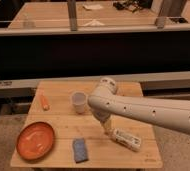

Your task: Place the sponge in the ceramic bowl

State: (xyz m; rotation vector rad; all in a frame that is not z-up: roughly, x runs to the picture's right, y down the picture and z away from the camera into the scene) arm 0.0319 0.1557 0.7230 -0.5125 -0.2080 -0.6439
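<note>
The sponge (79, 149) is a small blue pad lying flat near the front edge of the wooden table (63, 122). Left of it rests the ceramic bowl (35, 140), a wide shallow orange dish with nothing in it. My white arm reaches in from the right, and the gripper (107, 128) points down over the middle of the table. It hangs to the right of the sponge and farther back, apart from it. Nothing can be made out in its grasp.
A small white cup (78, 101) stands just left of my arm. An orange stick-like object (44, 100) lies at the table's back left. A white bottle lies on its side right of the gripper. A dark counter and rail run behind the table.
</note>
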